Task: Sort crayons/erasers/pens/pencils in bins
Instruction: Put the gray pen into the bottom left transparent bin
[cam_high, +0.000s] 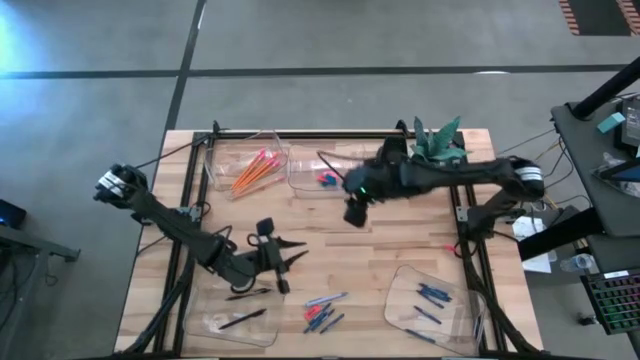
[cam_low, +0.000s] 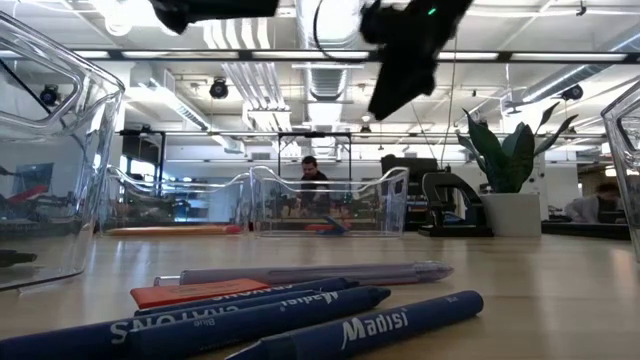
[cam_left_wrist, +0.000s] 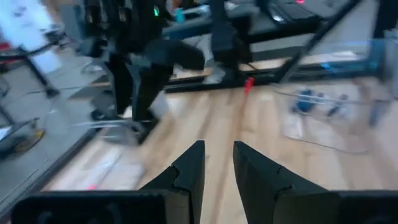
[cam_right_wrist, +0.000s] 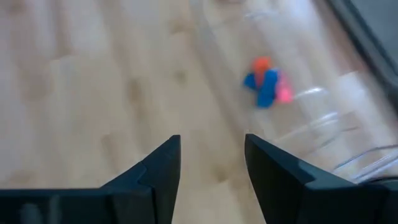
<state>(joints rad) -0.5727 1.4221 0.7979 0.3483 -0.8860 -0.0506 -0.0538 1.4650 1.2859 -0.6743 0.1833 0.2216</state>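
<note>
Right gripper (cam_high: 355, 212) — fingers apart, nothing between them — hangs just beside the far bin (cam_high: 325, 170) holding the erasers (cam_right_wrist: 266, 84). Left gripper (cam_high: 283, 262), fingers slightly apart and empty, hovers near loose crayons (cam_high: 322, 316); pencils (cam_high: 252, 168) lie in the neighbouring tub.

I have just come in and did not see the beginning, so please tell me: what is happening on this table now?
A two-armed robot is sorting stationery into four clear bins. The right pincer, open and empty, hangs beside the far bin that holds the erasers. The left pincer is near the front bin with a pen; nothing shows between its fingers. Pencils lie in the far left bin and crayons in the front right bin. Several loose crayons and pens remain on the table.
</note>
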